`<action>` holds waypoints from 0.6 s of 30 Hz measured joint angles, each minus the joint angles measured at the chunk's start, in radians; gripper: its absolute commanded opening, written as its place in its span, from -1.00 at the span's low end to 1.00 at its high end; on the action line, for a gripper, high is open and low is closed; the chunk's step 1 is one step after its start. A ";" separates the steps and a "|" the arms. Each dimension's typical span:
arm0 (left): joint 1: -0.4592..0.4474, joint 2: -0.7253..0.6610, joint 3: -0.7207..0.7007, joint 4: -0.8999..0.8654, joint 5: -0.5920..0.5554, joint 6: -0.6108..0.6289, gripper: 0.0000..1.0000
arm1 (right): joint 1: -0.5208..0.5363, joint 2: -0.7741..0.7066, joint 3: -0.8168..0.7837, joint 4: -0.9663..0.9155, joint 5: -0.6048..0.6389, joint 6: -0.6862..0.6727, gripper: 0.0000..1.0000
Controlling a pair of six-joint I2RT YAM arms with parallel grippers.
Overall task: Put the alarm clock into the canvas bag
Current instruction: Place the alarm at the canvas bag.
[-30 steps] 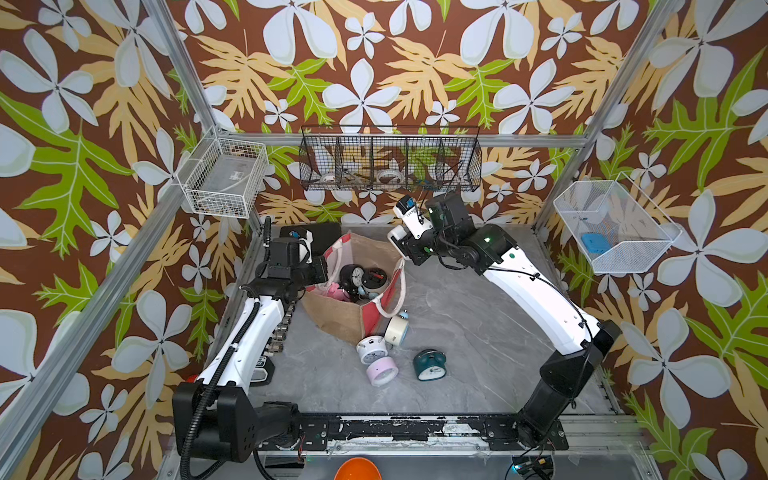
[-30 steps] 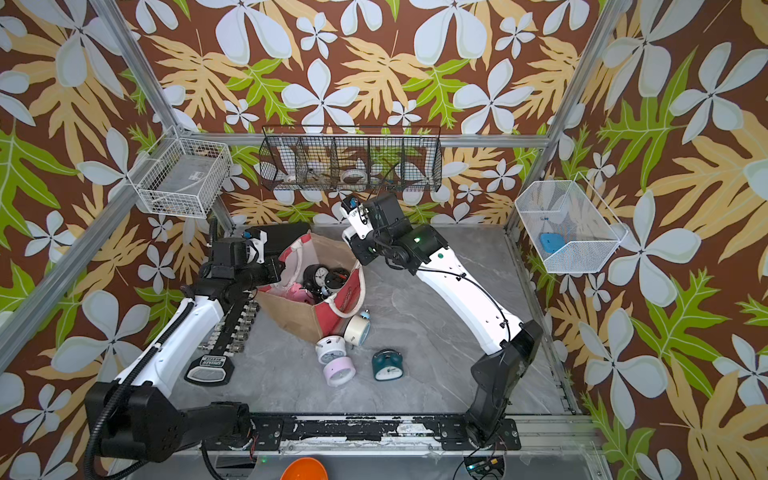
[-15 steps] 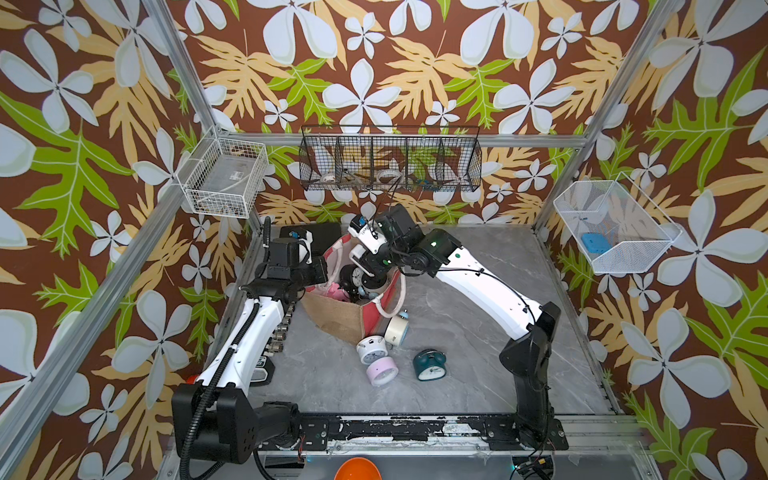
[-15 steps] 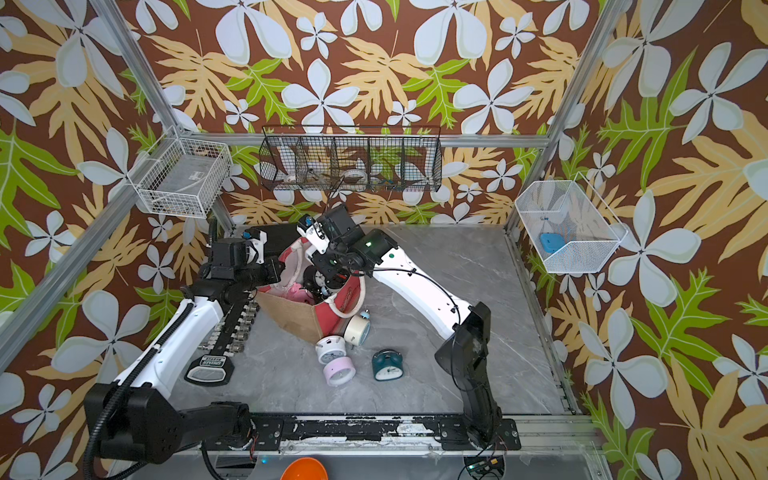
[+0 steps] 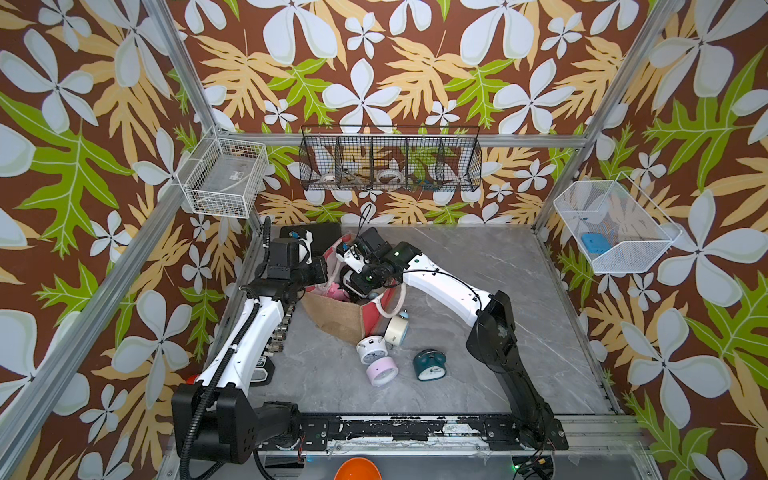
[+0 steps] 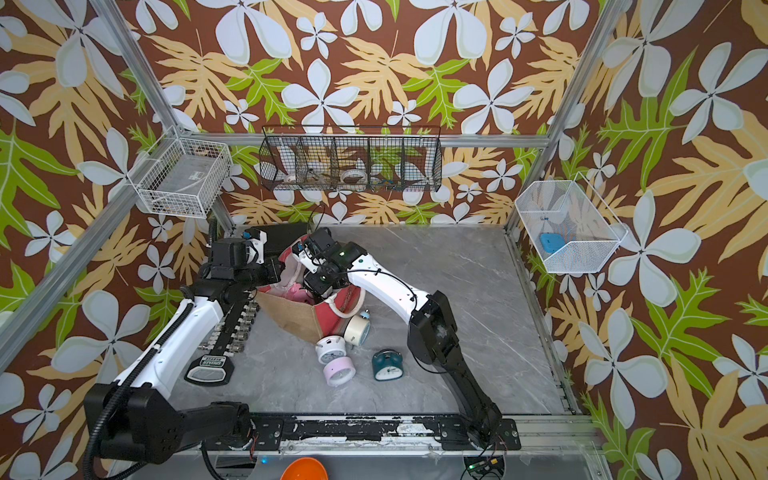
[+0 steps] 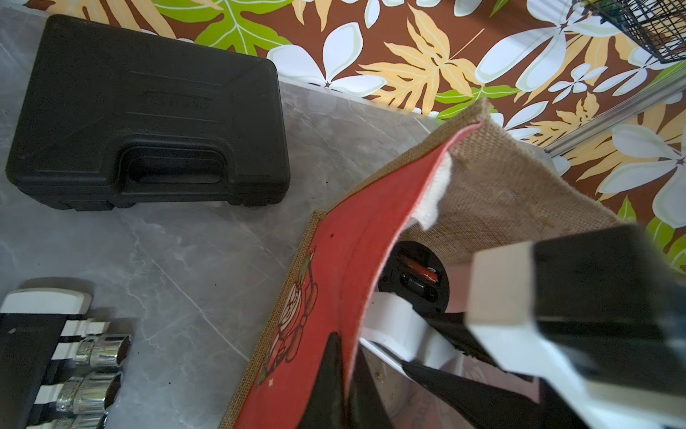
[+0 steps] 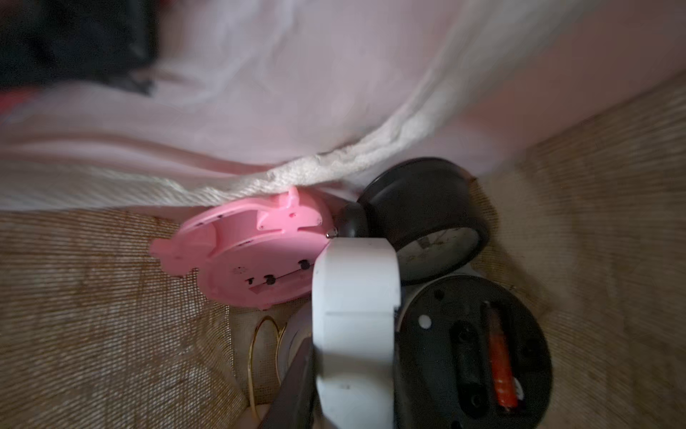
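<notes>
The canvas bag (image 5: 336,320) (image 6: 291,318) stands open at the table's back left, with red panels and tan burlap sides. My left gripper (image 7: 343,379) (image 5: 326,270) is shut on the bag's red panel (image 7: 356,260) at the rim and holds the mouth open. My right gripper (image 8: 352,371) (image 5: 357,282) (image 6: 318,282) reaches down inside the bag, shut on a white alarm clock (image 8: 354,323). One dark finger (image 8: 293,386) lies against the clock; the other finger is hidden. A pink clock (image 8: 252,256) and a black clock (image 8: 427,223) lie on the bag's floor.
Several clocks lie on the table in front of the bag: cream (image 5: 397,330), white (image 5: 368,351), pink (image 5: 382,372) and teal (image 5: 428,365). A black plastic case (image 7: 148,130) sits behind the bag. A socket set (image 5: 282,332) lies along the left edge. Wire baskets hang on the walls.
My right arm has swung left from above the back of the table and gone down into the bag with the clock. The left gripper has kept its hold on the rim.
</notes>
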 measured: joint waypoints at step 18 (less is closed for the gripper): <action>0.000 -0.002 0.000 0.000 -0.003 0.000 -1.00 | 0.000 0.111 0.008 0.003 0.019 -0.029 -0.17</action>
